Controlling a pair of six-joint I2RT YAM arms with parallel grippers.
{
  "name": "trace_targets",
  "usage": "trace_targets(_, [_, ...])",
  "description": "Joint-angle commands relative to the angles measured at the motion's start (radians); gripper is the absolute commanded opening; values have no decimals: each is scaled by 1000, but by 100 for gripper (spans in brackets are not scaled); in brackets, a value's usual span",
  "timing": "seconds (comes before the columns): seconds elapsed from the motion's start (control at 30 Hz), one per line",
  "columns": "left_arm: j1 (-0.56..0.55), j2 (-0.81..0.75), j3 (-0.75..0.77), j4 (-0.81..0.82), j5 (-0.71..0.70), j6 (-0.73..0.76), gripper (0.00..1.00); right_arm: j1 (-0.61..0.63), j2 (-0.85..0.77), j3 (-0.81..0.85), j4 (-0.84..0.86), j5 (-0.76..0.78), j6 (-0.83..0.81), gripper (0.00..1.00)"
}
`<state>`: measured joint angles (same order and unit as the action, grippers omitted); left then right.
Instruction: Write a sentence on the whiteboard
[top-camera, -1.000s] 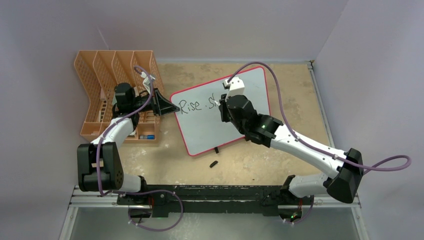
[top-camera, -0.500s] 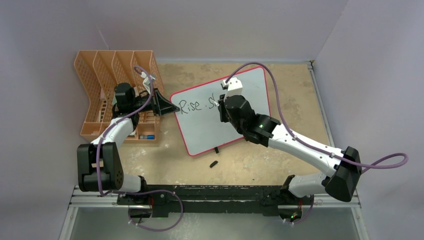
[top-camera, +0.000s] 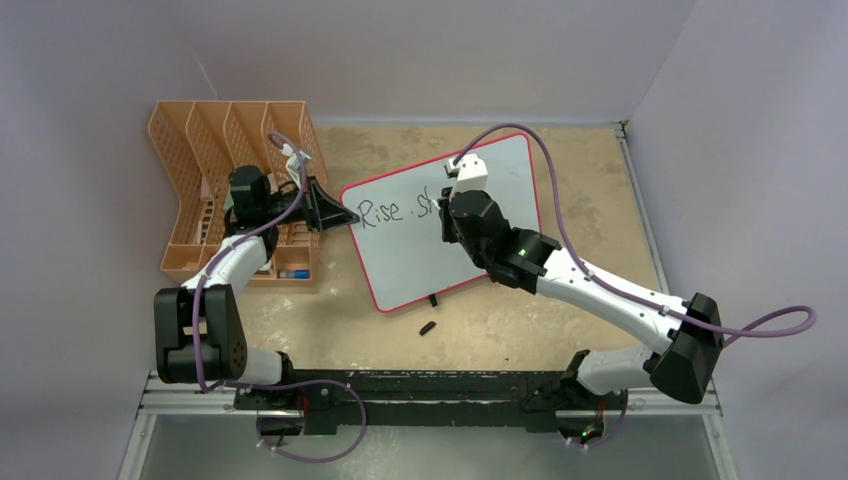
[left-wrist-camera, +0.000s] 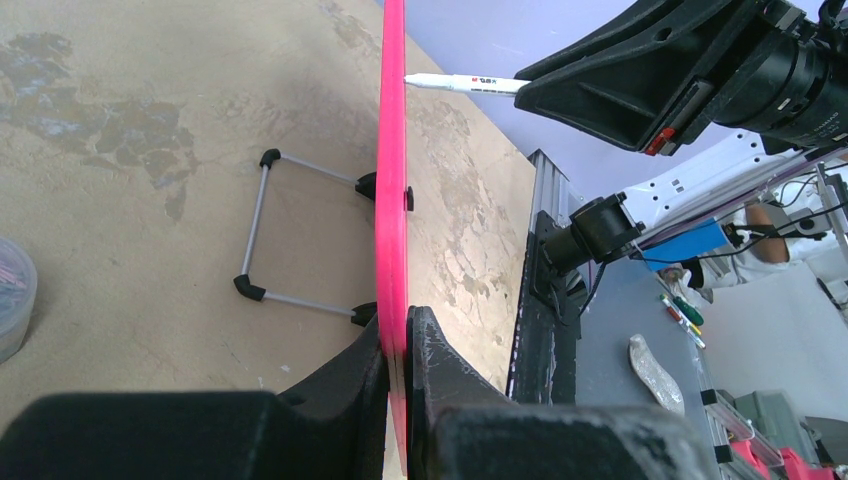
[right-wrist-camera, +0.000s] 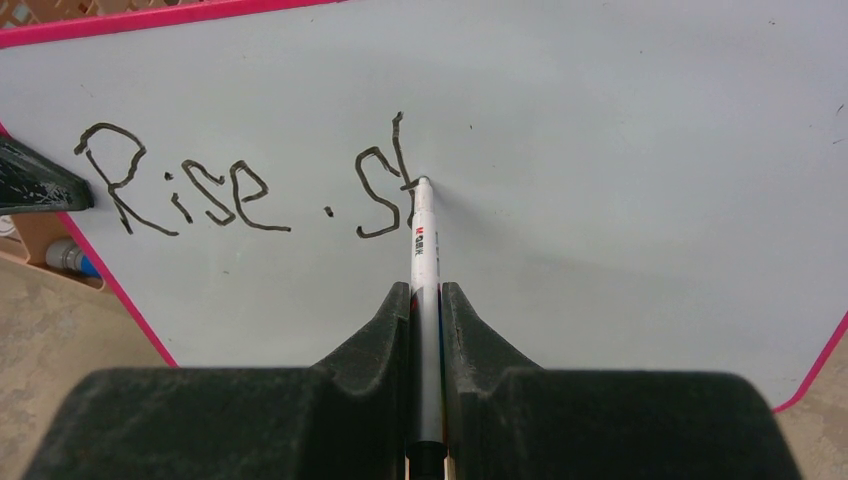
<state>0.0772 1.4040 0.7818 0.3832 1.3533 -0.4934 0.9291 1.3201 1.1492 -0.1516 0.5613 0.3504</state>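
The whiteboard (top-camera: 420, 255) stands tilted on the table, its pink rim edge-on in the left wrist view (left-wrist-camera: 391, 150). The sentence (top-camera: 385, 211) reads "Rise . S" plus a tall stroke in black (right-wrist-camera: 180, 190). My left gripper (top-camera: 345, 215) is shut on the board's left edge, one finger on each face (left-wrist-camera: 397, 335). My right gripper (top-camera: 443, 207) is shut on a white marker (right-wrist-camera: 424, 240). The marker's tip touches the board beside the middle of that tall stroke. The marker (left-wrist-camera: 465, 84) also shows meeting the board face from the right.
An orange mesh file rack (top-camera: 235, 190) stands left of the board, behind my left arm, with a blue-capped item (top-camera: 293, 272) at its front. A small black cap (top-camera: 427, 327) lies on the table before the board. The board's wire stand (left-wrist-camera: 255, 235) rests behind it.
My right gripper has shifted slightly along the board with the marker, and the stroke after the "S" has grown. The left gripper and the board have not moved.
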Motion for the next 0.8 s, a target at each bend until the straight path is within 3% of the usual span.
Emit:
trace_targets(0.0, [-16, -13, 24, -5, 0, 30, 0, -1, -15, -8, 39, 51, -5, 0])
trace_targets(0.77, [-16, -16, 24, -10, -6, 33, 0, -1, -33, -37, -34, 23, 46, 0])
